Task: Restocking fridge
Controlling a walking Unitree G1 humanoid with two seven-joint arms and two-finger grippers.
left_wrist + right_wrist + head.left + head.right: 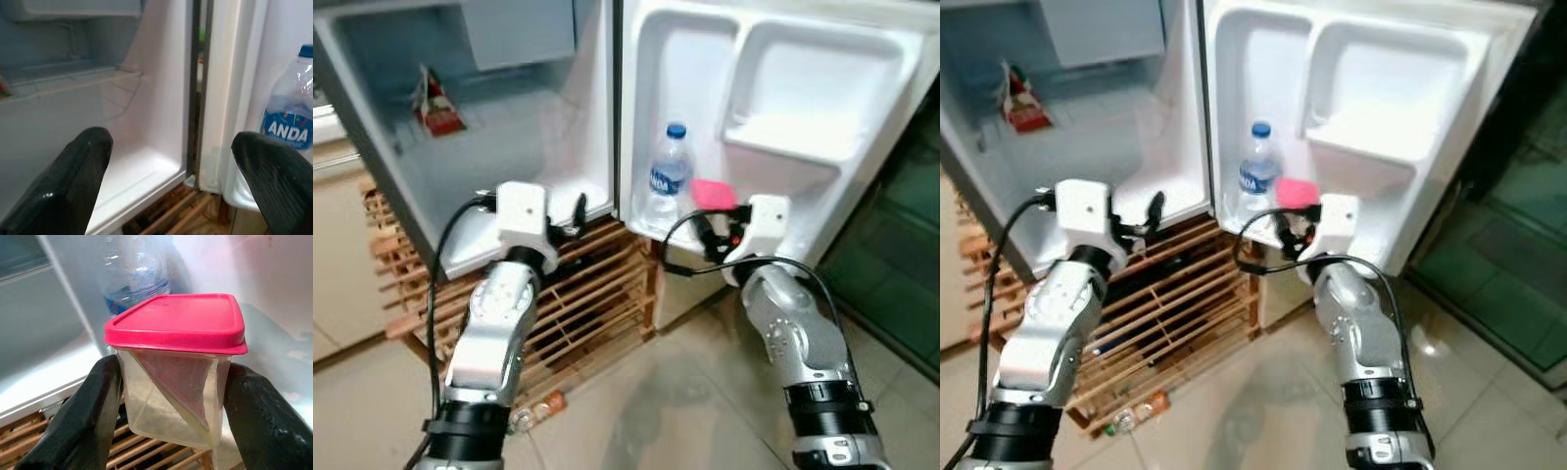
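Note:
A small fridge (509,147) stands open on a wooden rack, its door (803,98) swung to the right. My right gripper (168,396) is shut on a clear container with a pink lid (176,333), held just in front of the door's lower shelf, next to a water bottle (669,181) with a blue cap standing there. The pink lid (712,193) sits right of the bottle. My left gripper (186,181) is open, hovering before the fridge's bottom front edge (538,240). A red carton (435,103) rests on the fridge's inner shelf at the back left.
The wooden slatted rack (597,294) under the fridge has a small bottle (533,411) lying at its foot on the tiled floor. A cabinet (333,274) stands at left. Dark glass (901,264) stands at right.

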